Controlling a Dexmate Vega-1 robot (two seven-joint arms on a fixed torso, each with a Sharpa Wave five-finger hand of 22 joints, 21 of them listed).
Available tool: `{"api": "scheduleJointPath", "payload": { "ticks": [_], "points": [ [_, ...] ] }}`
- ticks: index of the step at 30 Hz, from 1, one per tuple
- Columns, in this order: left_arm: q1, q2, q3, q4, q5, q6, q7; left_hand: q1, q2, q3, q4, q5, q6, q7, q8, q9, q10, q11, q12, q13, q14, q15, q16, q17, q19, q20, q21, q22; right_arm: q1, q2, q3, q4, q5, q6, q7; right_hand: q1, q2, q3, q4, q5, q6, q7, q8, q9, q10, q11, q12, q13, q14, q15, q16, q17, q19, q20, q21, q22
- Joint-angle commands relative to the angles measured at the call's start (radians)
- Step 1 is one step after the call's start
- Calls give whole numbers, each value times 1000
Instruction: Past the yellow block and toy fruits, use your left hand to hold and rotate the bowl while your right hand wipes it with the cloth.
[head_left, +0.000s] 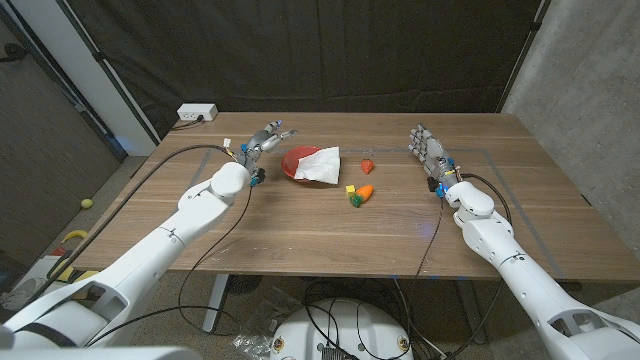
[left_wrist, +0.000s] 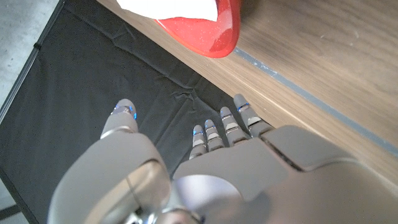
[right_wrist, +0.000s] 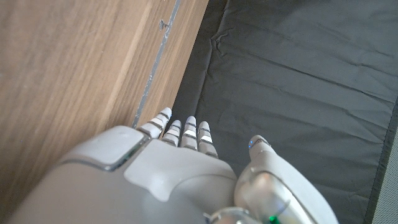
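In the head view we see the red bowl (head_left: 300, 163) on the far half of the wooden table (head_left: 400, 230), with the white cloth (head_left: 320, 166) draped over its right rim and spilling onto the wood. Our left hand (head_left: 263, 139) hangs just beside the bowl on its left, fingers spread and holding nothing. Our right hand (head_left: 428, 153) stands well apart on the other side, fingers straight and together, also empty. Between the bowl and that hand lie the toy fruits: a strawberry (head_left: 367, 163), a carrot-like orange piece (head_left: 365, 192) with a green piece (head_left: 355, 200) against it, and the small yellow block (head_left: 349, 188) just beside them. So the left hand is plainly the nearer one; the bowl lies just to its right, while the right hand must cross past the fruits to reach the cloth, whose long edge runs away from the bowl toward them. In the left wrist view, the left hand (left_wrist: 205, 168) is loose and released, its fingertips (left_wrist: 214, 129) apart, the bowl (left_wrist: 211, 31) ahead of them and untouched, with the cloth (left_wrist: 168, 7) inside it. In the right wrist view, the right hand (right_wrist: 180, 174) reaches along the table (right_wrist: 68, 74) edge, unclenched and gripping nothing.
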Motion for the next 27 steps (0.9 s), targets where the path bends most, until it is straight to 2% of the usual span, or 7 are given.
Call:
{"api": "scheduleJointPath", "payload": {
  "ticks": [1,9,15,19,21,27],
  "points": [
    [-24,19,53,-97,191,198,32,38,-10,3,-12,1,38,-2,10,3,45,2,11,6,43,-18,14,7,38,3,13,5,-1,-1,-11,-8,-11,24,18,17,0,1,-8,1,-1,7,5,2,4,6,6,5,1,4,4,4,2,-1,-3,3],
    [-39,0,78,-131,295,349,34,95,-2,7,3,3,168,11,39,5,161,-11,20,12,165,-36,69,37,119,15,39,9,5,1,-16,8,-11,39,26,21,-1,3,-12,0,1,7,6,2,6,7,7,5,2,4,4,4,4,0,-3,3],
    [-63,-14,93,-138,336,443,-9,127,18,19,3,1,205,19,44,5,211,-14,27,15,198,-41,86,49,156,8,53,11,11,4,-19,20,-10,44,30,25,-2,3,-15,-1,2,6,6,2,9,8,8,5,2,5,4,4,4,0,-3,3],
    [-78,-13,105,-131,352,456,-40,144,24,26,-1,-1,217,21,45,5,229,-11,30,16,202,-44,87,51,179,5,62,11,14,6,-20,26,-11,48,32,27,-2,4,-17,-1,3,6,6,2,10,8,8,5,3,6,4,4,4,0,-4,3],
    [-85,-15,110,-126,360,461,-51,165,24,32,-7,-4,238,20,49,5,254,-18,37,16,200,-44,80,48,194,3,68,10,14,7,-20,26,-9,47,32,28,-3,4,-18,-2,4,6,6,2,11,9,9,5,3,6,4,4,4,0,-4,3],
    [-109,-18,132,-114,383,474,-94,201,19,39,-13,-12,268,9,53,4,303,-44,51,16,210,-56,66,40,187,1,66,9,15,9,-20,28,-10,47,30,30,-4,3,-21,-3,7,6,7,2,14,8,9,5,3,7,4,4,4,1,-4,3]
  ]
}}
